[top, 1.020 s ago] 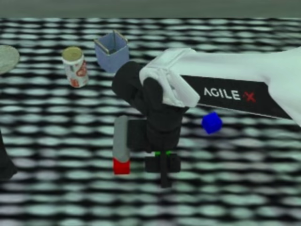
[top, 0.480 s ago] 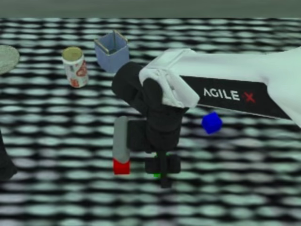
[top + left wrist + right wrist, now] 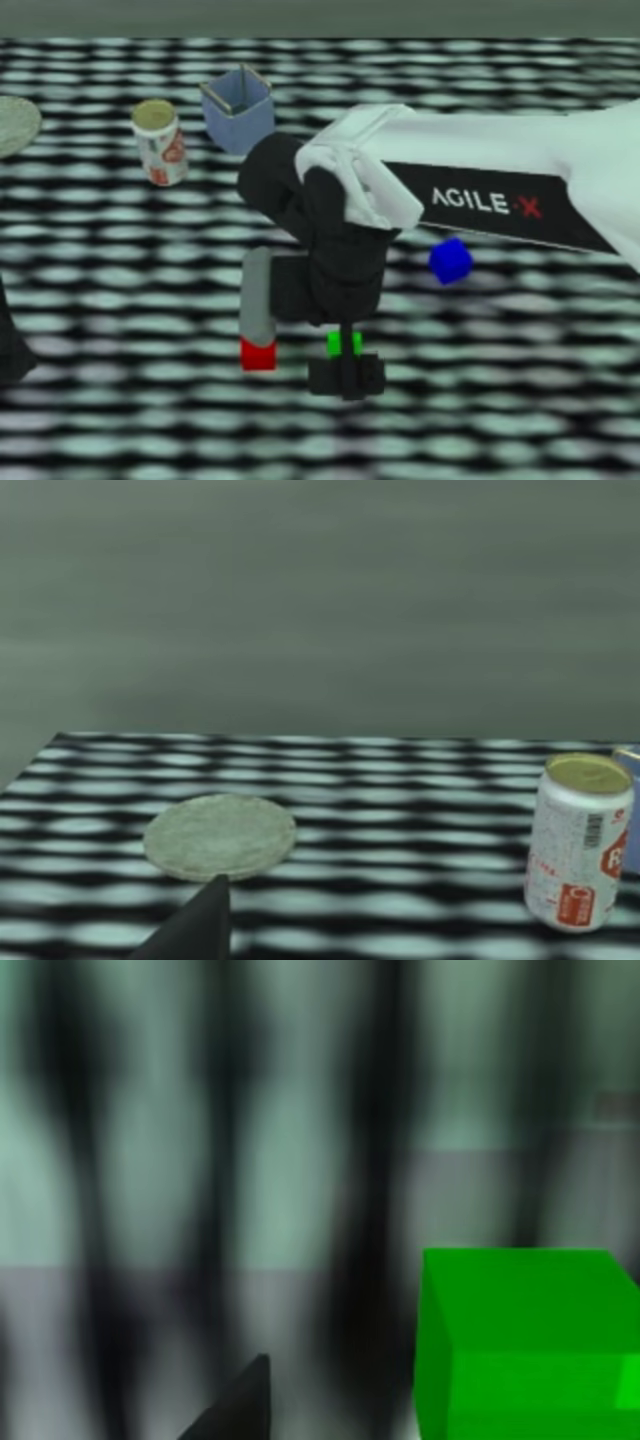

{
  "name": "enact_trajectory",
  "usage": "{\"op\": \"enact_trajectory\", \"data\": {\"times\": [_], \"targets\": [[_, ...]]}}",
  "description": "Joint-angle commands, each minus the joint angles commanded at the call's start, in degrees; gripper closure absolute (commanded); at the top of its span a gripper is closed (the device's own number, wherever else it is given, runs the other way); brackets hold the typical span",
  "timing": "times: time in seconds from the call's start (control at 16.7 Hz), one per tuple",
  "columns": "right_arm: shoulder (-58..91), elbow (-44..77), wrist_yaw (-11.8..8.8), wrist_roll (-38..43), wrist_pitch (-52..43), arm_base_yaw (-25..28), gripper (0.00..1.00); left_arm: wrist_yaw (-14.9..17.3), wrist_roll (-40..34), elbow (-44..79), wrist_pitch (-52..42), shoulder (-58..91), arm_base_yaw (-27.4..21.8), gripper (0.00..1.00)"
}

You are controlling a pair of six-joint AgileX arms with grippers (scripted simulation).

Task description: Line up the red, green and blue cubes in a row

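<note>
While the right end effector (image 3: 345, 375) hovers, fingers' state unclear, green cube (image 3: 344, 343) just beside, red cube (image 3: 258, 354) left, blue cube (image 3: 450, 261) apart.

The right arm (image 3: 480, 190) reaches across the desk (image 3: 520, 400) from the right. Its gripper (image 3: 345, 372) hangs just beside the green cube (image 3: 344, 342). The red cube (image 3: 258, 354) lies to the left of it, the blue cube (image 3: 450, 260) to the right and further back. A can (image 3: 160, 142) and a pale-blue box (image 3: 238, 108) stand behind.
</note>
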Motion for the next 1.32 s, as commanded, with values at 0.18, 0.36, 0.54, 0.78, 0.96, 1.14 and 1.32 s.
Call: {"op": "enact_trajectory", "data": {"times": [0.18,0.36,0.54,0.78,0.96,1.14,1.32], "targets": [[0.0,0.0,0.0,0.0,0.0,0.0,0.0,0.0,0.0,0.0,0.0,0.0,0.0,0.0],[-0.03,0.01,0.0,0.0,-0.01,-0.11,0.0,0.0,0.0,0.0,0.0,0.0,0.0,0.0],[-0.49,2.19,-0.01,-0.14,-2.37,0.05,0.0,0.0,0.0,0.0,0.0,0.0,0.0,0.0],[-2.33,8.4,-0.07,-0.23,-11.29,0.21,0.0,0.0,0.0,0.0,0.0,0.0,0.0,0.0],[-3.36,10.82,-0.03,-0.26,-14.15,0.25,0.0,0.0,0.0,0.0,0.0,0.0,0.0,0.0],[-3.16,10.7,-0.03,-0.26,-14.01,0.01,0.0,0.0,0.0,0.0,0.0,0.0,0.0,0.0],[-2.74,11.11,0.03,1.72,-14.03,-0.88,0.0,0.0,0.0,0.0,0.0,0.0,0.0,0.0]]}}
